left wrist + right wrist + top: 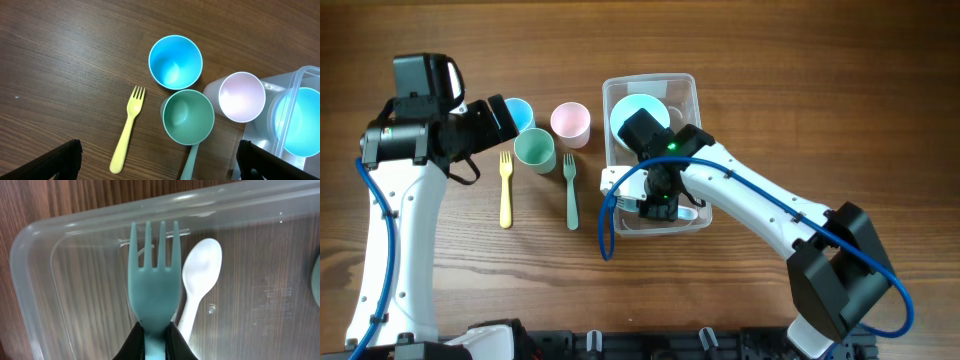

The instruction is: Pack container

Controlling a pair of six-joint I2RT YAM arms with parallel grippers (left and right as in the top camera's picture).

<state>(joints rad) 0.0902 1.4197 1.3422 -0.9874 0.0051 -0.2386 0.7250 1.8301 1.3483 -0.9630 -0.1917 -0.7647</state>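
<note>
Right claw clenched on the handle of the teal fork. Tines point away from the wrist, over the container floor. White spoon lies in the container just right of the fork, bowl end the same way as the tines; can't tell if they touch.

Container sits on the surface just right of centre in the overhead view, long axis near to far. Right claw is over its near end, directly above the floor and inside the rim outline. Light-blue bowl fills the far end.

Left of the container: yellow fork and green fork lie side by side on the surface, tines toward the cups. Green cup, pink cup and blue cup are clustered, all mouth-up. Pink cup is just beside the container's left wall.

Left claw released, fingers wide apart, nothing held. It hovers over the cup cluster, well apart from the container.
</note>
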